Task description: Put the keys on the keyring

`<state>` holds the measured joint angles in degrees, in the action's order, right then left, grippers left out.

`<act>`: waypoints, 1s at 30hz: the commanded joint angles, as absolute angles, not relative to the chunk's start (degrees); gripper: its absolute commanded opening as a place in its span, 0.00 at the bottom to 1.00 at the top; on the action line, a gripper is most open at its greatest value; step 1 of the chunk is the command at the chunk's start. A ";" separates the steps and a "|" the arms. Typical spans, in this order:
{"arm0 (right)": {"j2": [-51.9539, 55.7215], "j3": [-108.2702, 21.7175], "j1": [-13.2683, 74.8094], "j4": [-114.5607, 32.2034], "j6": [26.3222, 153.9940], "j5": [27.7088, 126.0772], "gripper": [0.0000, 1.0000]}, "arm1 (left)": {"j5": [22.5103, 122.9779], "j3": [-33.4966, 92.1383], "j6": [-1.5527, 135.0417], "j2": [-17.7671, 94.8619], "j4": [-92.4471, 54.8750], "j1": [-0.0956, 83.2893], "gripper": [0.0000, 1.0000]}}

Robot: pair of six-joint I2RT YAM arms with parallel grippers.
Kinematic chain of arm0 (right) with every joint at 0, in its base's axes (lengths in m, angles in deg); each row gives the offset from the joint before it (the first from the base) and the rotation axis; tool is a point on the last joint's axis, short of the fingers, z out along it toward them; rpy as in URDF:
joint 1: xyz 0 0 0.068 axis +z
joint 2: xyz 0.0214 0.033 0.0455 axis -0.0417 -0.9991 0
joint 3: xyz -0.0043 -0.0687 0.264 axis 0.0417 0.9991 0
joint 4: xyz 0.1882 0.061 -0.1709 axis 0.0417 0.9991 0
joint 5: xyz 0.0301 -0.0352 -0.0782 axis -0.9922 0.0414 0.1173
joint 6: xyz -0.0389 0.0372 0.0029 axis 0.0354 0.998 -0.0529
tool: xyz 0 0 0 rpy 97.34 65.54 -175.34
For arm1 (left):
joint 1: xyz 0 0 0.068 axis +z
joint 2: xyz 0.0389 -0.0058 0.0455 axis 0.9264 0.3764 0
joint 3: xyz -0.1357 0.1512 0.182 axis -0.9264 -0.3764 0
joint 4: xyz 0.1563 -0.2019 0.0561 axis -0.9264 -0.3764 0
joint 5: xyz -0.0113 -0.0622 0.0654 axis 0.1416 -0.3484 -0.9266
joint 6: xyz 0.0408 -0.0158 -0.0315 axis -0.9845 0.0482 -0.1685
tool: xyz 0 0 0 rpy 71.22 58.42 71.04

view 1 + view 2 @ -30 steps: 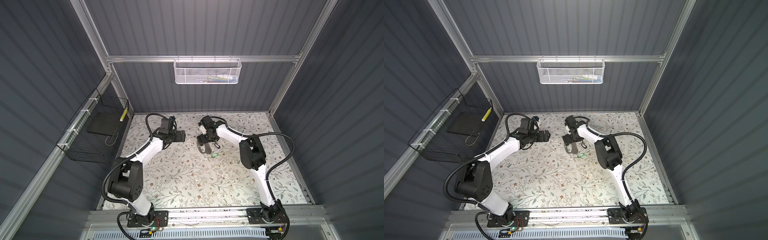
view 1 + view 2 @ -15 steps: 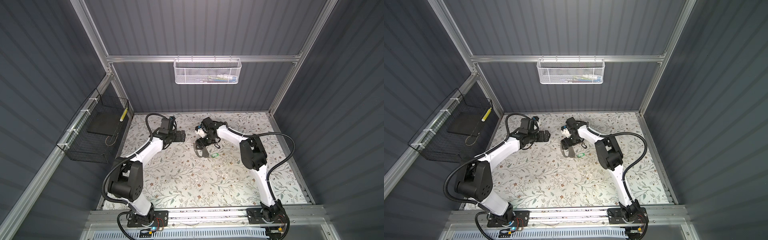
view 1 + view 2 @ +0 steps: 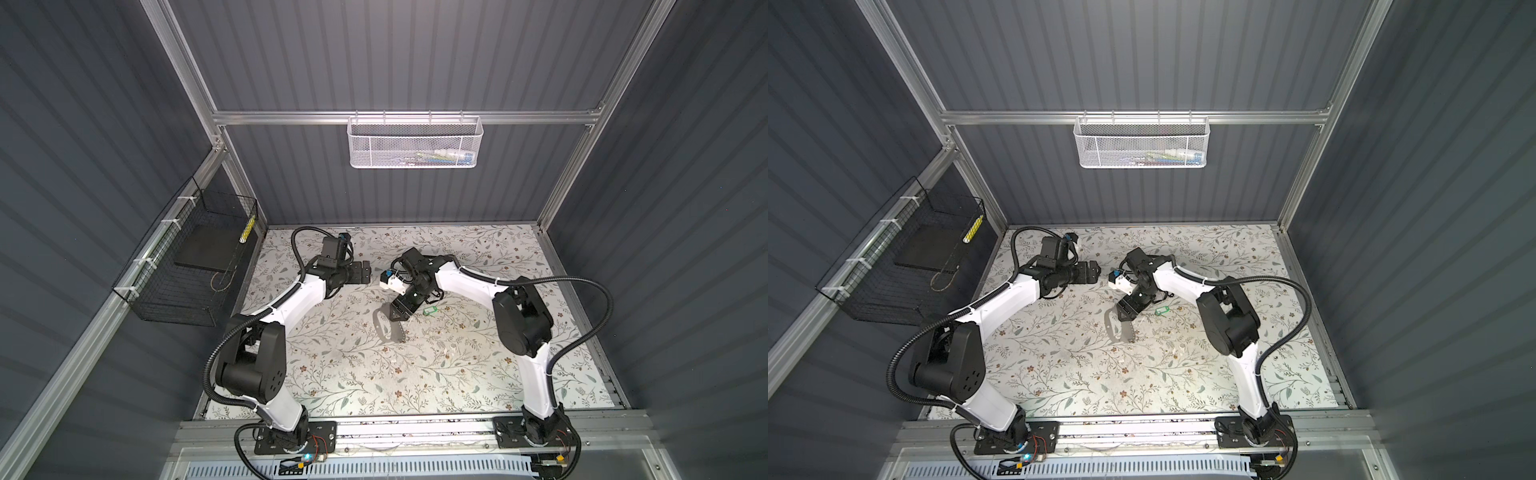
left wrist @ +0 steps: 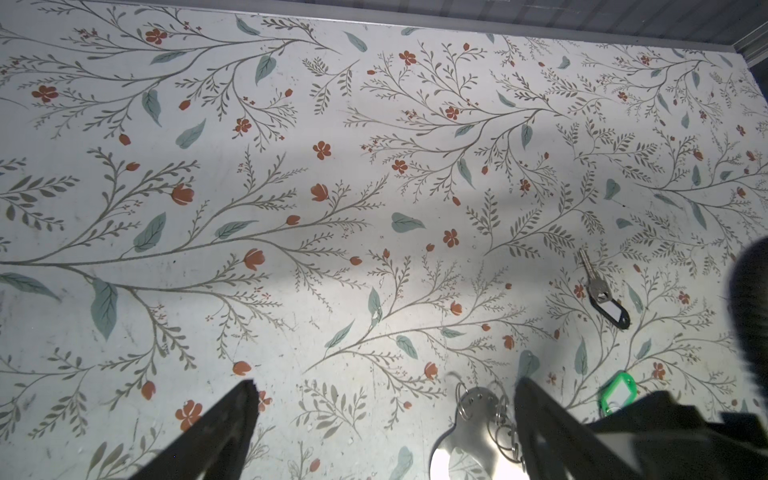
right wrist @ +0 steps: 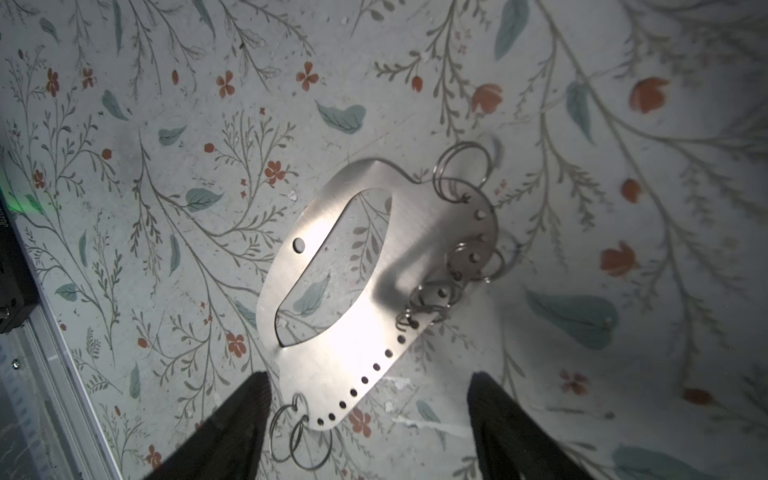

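right claw (image 5: 370,374) swung over plate (image 5: 415,232), apart; left claw (image 4: 384,381) apart; left wrist, not right, shows key (image 4: 597,289)

Keyring (image 3: 430,310): a small green plastic tag with a white label window. In both top views it lies flat on the flowered counter (image 4: 291,166), near the middle.
Keyring ring: the thin metal ring is too small to see in the top views. In the left wrist view that end of the keyring (image 4: 619,392) is hidden.
Key (image 4: 596,286): one silver key, lying flat on the counter, with a black tag (image 4: 614,313) at its head.
Key and keyring: near each other but apart, not joined.
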<state>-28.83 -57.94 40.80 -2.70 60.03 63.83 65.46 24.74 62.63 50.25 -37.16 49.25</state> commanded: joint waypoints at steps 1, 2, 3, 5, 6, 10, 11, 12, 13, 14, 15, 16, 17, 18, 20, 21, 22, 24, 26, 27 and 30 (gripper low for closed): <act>-23.64 -54.16 40.41 -12.07 61.40 67.02 0.75 | 66.16 25.13 61.76 49.99 -37.21 49.69 0.95; -22.75 -53.01 40.36 -13.97 61.53 69.28 0.73 | 66.50 25.17 61.74 50.00 -37.17 49.69 0.94; -21.81 -51.67 40.37 -15.85 62.05 71.31 0.71 | 67.07 25.06 61.81 50.01 -36.97 49.69 0.93; -19.89 -49.15 40.20 -18.77 63.39 73.24 0.68 | 68.29 24.85 61.72 50.09 -36.83 49.71 0.89; -18.40 -47.39 40.07 -21.53 64.89 73.78 0.66 | 69.07 24.66 61.60 50.10 -36.65 49.61 0.87; -11.80 -40.12 39.47 -31.42 74.08 76.54 0.65 | 71.91 24.47 60.94 50.11 -37.54 48.98 0.70; -10.49 -39.15 39.48 -33.06 76.72 78.48 0.65 | 71.97 24.17 60.64 50.01 -37.63 48.42 0.66; -9.00 -37.75 39.48 -35.21 79.93 80.49 0.66 | 72.43 23.96 60.11 49.97 -37.57 47.73 0.62; -7.63 -35.89 39.45 -37.96 83.19 81.71 0.66 | 72.99 23.98 59.69 50.21 -37.81 47.02 0.59; -6.53 -34.35 39.47 -39.96 85.39 82.19 0.66 | 73.46 24.11 59.60 50.55 -38.02 46.44 0.57; -5.38 -32.41 39.52 -42.54 87.89 82.98 0.66 | 74.71 24.31 59.48 51.30 -38.29 45.94 0.55; -4.39 -30.12 39.55 -45.21 89.54 83.92 0.65 | 75.76 24.83 59.46 52.11 -38.99 45.43 0.53; -3.63 -28.46 39.81 -46.74 90.02 85.31 0.65 | 76.18 25.22 59.45 52.98 -39.61 44.92 0.51; -3.04 -26.80 40.35 -47.70 89.31 87.20 0.65 | 77.15 25.75 59.37 54.08 -40.16 44.39 0.48; -2.67 -24.85 41.25 -47.43 88.43 92.09 0.65 | 78.94 26.44 59.02 55.87 -40.93 43.39 0.45; -2.56 -23.91 41.30 -46.87 88.86 93.57 0.65 | 79.55 26.87 58.91 56.82 -41.41 42.84 0.43; -2.68 -22.62 41.28 -47.19 89.76 94.89 0.65 | 80.32 27.23 58.59 57.69 -41.72 42.23 0.41; -2.78 -20.08 41.26 -49.38 91.17 96.90 0.64 | 81.46 27.91 58.18 59.27 -42.22 41.22 0.37; -2.78 -20.43 41.27 -49.05 90.83 97.09 0.63 | 83.80 28.88 57.94 60.90 -43.06 40.59 0.34; -2.97 -20.76 41.29 -48.48 90.95 97.42 0.63 | 84.15 29.36 57.72 61.69 -43.45 40.31 0.33; -4.03 -20.75 41.29 -48.94 91.20 97.42 0.62 | 84.30 30.43 57.02 63.16 -44.50 39.86 0.31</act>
